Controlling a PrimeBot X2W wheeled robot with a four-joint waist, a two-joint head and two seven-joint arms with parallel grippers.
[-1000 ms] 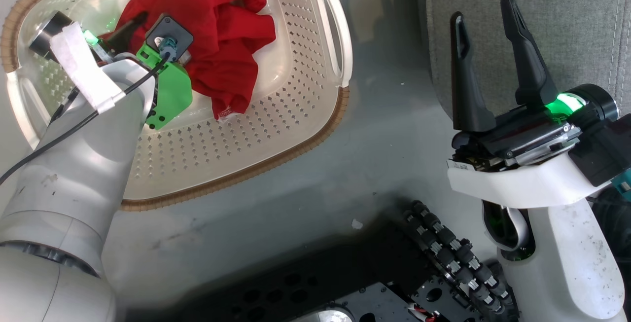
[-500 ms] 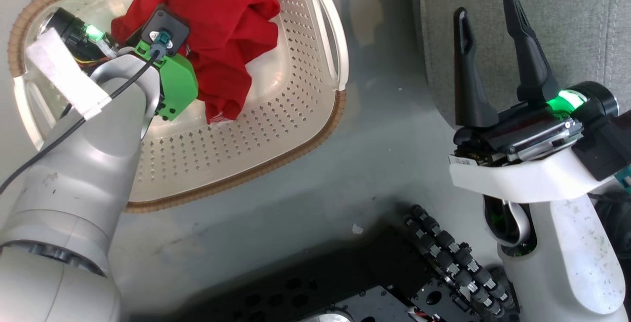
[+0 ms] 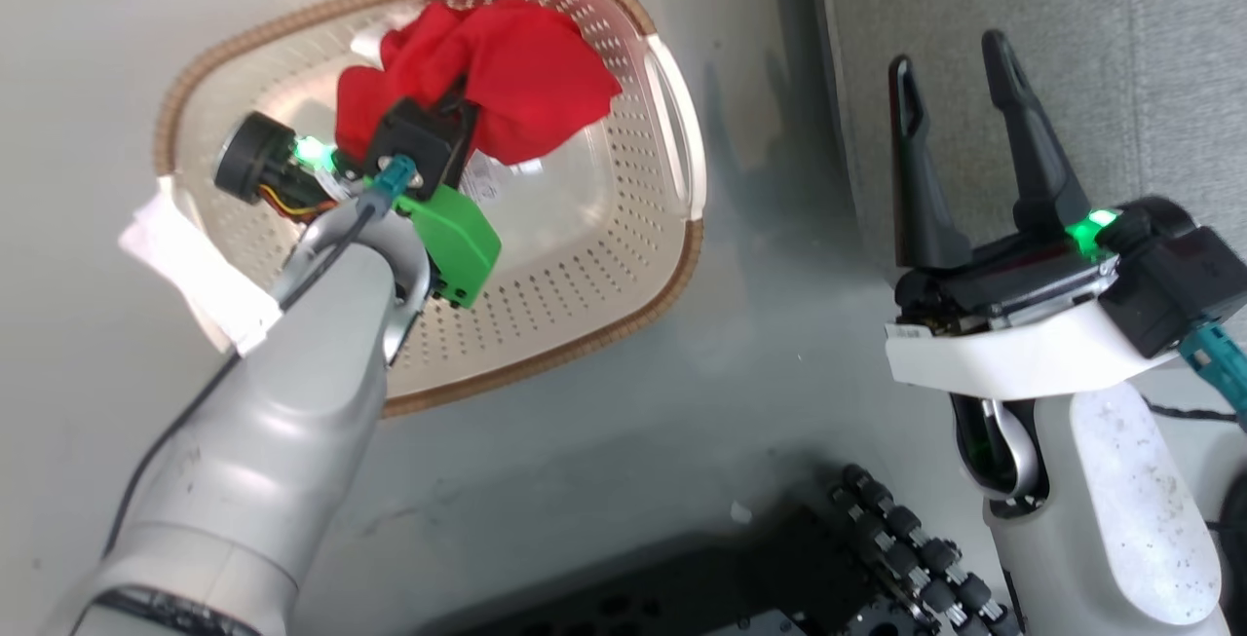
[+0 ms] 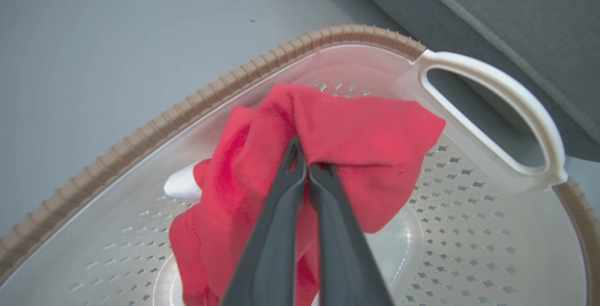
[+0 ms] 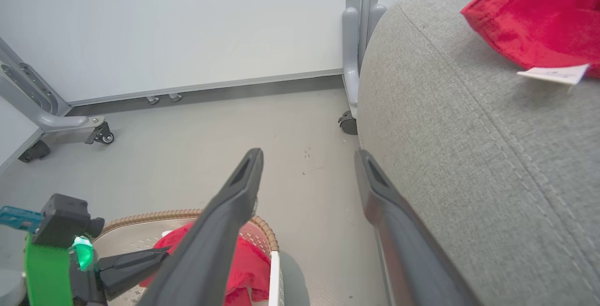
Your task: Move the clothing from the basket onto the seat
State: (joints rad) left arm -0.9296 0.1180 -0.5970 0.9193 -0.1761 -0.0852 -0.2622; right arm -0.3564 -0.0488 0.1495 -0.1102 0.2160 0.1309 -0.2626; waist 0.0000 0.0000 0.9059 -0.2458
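We see the left end effector (image 4: pixel 307 167) clamped on a red garment (image 4: pixel 361 128), its two dark fingers pressed together with a fold of cloth pinched at their tips. The garment hangs bunched over the far end of the basket (image 4: pixel 225 85), inside the brown rim; we cannot tell whether its lower folds touch the perforated base. The basket sits on the floor (image 3: pixel 779 344), with its white handle (image 4: pixel 511 95) on the side facing the seat (image 3: pixel 1023 32) and a strip of floor between handle and seat edge. The right end effector (image 3: pixel 948 50) hovers just beside the seat's edge with its fingers spread apart. In the right wrist view a second red garment (image 5: pixel 539 15) with a white tag (image 5: pixel 553 74) lies on top of the seat, and only a narrow strip of grey fabric separates it from the rounded, stitched edge. Beyond the basket, open floor runs to the wall (image 5: pixel 187 25), where a wheeled frame (image 5: pixel 351 62) stands just beside the seat's corner
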